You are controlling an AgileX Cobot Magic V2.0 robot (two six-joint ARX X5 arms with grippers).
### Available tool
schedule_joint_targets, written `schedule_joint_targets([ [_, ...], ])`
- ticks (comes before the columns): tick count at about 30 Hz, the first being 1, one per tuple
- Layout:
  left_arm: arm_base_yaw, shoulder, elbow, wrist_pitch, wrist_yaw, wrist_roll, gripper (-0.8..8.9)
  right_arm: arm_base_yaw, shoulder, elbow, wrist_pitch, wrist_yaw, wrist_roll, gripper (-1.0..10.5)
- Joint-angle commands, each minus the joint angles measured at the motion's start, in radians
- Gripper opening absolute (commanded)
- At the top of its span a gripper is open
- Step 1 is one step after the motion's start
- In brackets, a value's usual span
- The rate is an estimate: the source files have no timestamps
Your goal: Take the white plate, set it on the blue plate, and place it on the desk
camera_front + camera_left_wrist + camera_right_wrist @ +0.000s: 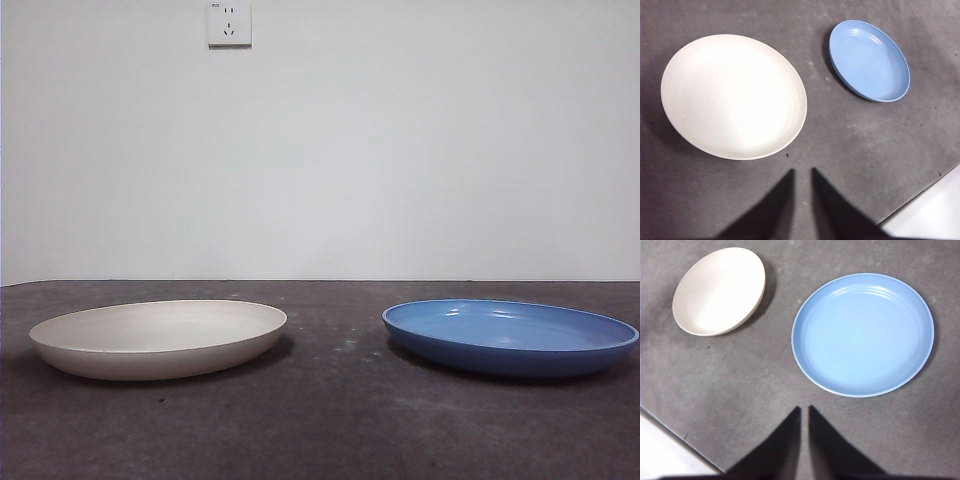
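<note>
The white plate [158, 338] lies on the desk [330, 420] at the left in the front view. The blue plate [510, 336] lies apart from it at the right. Both plates are empty. My left gripper [802, 170] hangs high above the desk just short of the white plate [734, 95], jaws close together and holding nothing; the blue plate [869, 60] lies farther off. My right gripper [804, 407] hangs high just short of the blue plate [863, 334], jaws shut and empty; the white plate [719, 291] lies farther off. Neither gripper shows in the front view.
A white wall with a socket [229, 22] stands behind the desk. The desk's edge, with pale floor beyond it, shows in the left wrist view [920, 210] and in the right wrist view [670, 440]. A bare strip of desk [335, 340] separates the plates.
</note>
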Motion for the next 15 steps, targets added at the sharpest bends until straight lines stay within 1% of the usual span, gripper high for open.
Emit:
schedule_joint_targets([
  [1, -0.003, 0.006, 0.023, 0.005, 0.005, -0.001, 3.17, 0.003, 0.004, 0.017, 0.005, -0.003, -0.002, 2.6],
  [2, -0.003, 0.006, 0.023, 0.005, 0.005, -0.001, 3.86, 0.003, 0.004, 0.017, 0.005, -0.003, -0.002, 3.3],
  [3, -0.003, 0.006, 0.023, 0.005, 0.005, -0.002, 4.42, 0.003, 0.004, 0.017, 0.005, -0.003, 0.0, 3.6],
  [4, -0.003, 0.006, 0.023, 0.005, 0.005, -0.003, 4.62, 0.003, 0.004, 0.017, 0.006, -0.003, 0.001, 3.6],
  [10, -0.003, 0.007, 0.023, 0.008, 0.004, -0.013, 4.67, 0.003, 0.004, 0.017, 0.006, -0.003, 0.004, 3.6],
  [15, -0.003, 0.024, 0.023, 0.049, -0.009, -0.039, 4.66, 0.003, 0.004, 0.017, 0.006, -0.003, 0.004, 3.6],
])
